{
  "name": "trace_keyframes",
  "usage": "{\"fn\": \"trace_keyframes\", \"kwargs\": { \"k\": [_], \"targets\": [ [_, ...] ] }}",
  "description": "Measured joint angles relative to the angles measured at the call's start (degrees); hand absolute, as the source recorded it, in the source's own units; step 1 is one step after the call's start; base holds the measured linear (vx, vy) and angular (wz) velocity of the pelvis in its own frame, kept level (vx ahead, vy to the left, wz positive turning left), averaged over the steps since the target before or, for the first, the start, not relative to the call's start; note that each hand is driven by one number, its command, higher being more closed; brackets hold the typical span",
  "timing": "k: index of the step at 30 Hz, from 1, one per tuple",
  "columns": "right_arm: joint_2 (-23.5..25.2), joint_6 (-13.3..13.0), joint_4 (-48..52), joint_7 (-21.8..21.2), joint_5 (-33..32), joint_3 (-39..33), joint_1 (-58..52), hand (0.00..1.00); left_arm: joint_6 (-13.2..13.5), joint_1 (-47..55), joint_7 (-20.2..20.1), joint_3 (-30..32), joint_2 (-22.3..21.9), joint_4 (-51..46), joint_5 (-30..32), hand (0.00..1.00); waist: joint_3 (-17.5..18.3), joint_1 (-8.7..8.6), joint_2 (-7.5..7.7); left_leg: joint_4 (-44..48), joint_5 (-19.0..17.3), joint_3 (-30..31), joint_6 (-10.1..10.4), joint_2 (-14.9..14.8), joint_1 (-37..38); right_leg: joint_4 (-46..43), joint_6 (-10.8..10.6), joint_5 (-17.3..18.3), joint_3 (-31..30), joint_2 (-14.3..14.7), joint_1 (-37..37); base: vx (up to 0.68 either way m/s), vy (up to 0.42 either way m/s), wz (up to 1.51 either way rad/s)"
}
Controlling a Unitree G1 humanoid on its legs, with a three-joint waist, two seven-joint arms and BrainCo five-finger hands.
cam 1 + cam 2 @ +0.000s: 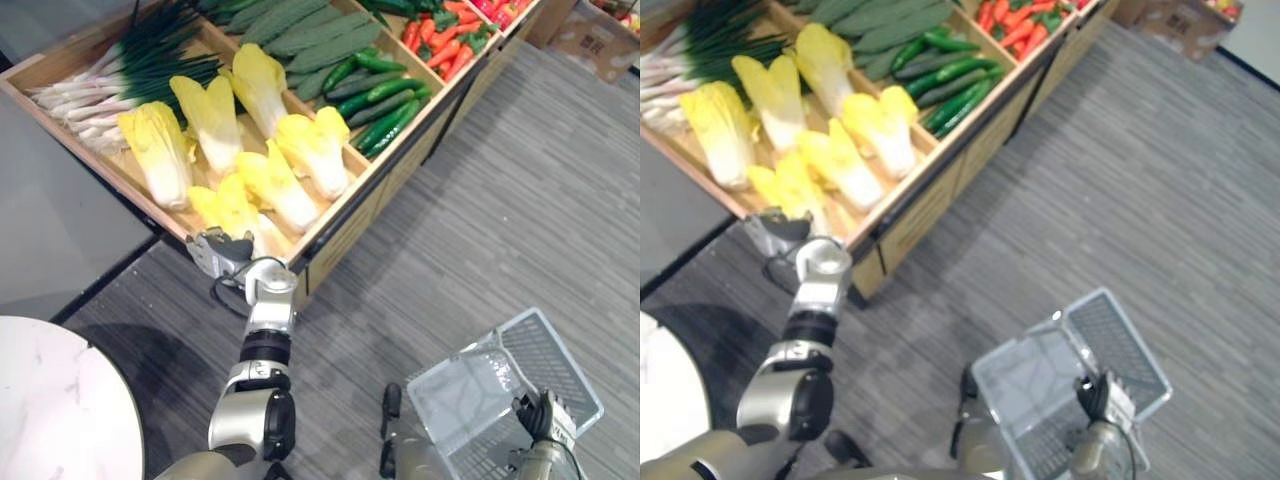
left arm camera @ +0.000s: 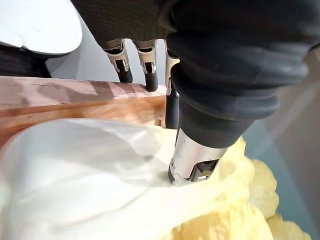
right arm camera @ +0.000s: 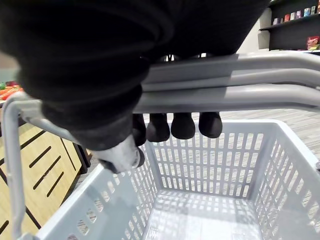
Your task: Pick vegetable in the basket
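Yellow-and-white cabbage (image 1: 235,208) lies at the left hand (image 1: 216,250), with green cucumbers (image 1: 385,110) and red peppers (image 1: 440,45) beyond it. The right hand (image 1: 543,415) holds a pale grey latticed basket (image 1: 548,350) over grey striped carpet (image 1: 500,200).

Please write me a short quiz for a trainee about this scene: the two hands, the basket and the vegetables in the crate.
1. True or false: the grey plastic mesh basket already holds a vegetable.
2. Which vegetable does the robot's left hand touch? A) green cucumber B) pale yellow leafy cabbage C) red pepper
3. Fill in: the right hand is curled round the basket's grey ___.
Key: 1 false; 2 B; 3 handle.
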State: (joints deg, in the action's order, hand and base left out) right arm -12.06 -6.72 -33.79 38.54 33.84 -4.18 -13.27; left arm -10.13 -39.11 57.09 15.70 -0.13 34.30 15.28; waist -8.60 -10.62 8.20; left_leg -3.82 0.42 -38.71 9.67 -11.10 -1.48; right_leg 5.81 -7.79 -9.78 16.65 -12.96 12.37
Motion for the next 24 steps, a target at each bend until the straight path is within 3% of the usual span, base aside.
{"fn": "trace_keyframes", "kwargs": {
  "k": [10,24],
  "targets": [
    [0.5,0.0,-0.9,0.2,0.0,0.0,0.3,1.00,0.0,0.4,-1.3,-0.2,-1.9,-8.9,-1.4,1.00,-0.5,0.10,0.38,0.0,0.0,1.7,0.0,-0.1,0.6,0.1,0.0,0.0,1.5,-0.2,-1.9,0.00,0.007,0.09],
    [0.7,-0.4,-2.8,2.3,-0.1,-0.4,0.2,1.00,0.9,0.4,-3.9,-5.7,-2.1,-18.0,0.0,1.00,-0.7,1.89,0.09,1.4,-0.1,3.2,0.0,-0.3,1.5,0.1,0.0,0.0,2.1,-0.6,-4.0,-0.01,-0.004,0.02]
  ]
}}
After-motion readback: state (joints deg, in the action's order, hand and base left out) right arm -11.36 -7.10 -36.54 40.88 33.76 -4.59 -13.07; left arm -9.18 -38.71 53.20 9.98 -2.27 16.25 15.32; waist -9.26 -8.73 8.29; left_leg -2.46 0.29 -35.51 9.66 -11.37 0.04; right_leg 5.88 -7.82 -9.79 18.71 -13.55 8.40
